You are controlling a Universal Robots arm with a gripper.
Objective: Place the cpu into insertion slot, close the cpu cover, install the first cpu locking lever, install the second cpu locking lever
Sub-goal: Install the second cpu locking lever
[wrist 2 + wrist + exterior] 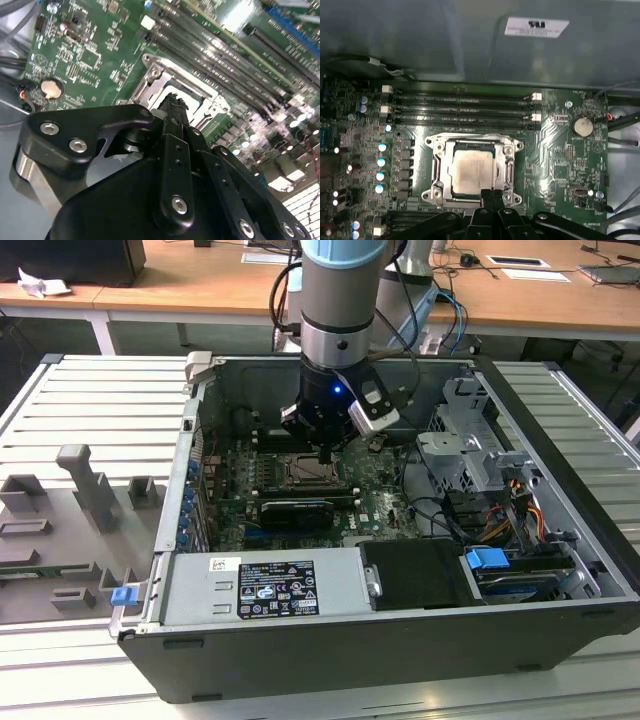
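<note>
First wrist view: cpu [471, 171] sits in the insertion slot [438, 170], cpu cover [472, 141] framing it. Gripper [492, 196] jaws together, empty, tips right at the slot's near edge, chip just beyond them.

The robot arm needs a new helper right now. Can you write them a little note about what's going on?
End effector: fingers together, holding nothing, tips at the near edge of the insertion slot in the first wrist view.
The cpu: sitting flat in the slot, its silver top showing.
The cpu cover: appears down around the chip.
Done: cpu placed, cover seemingly closed.
Left: both locking levers; whether either is latched cannot be told.
In the exterior view the arm reaches down into the open computer case over the green board.
</note>
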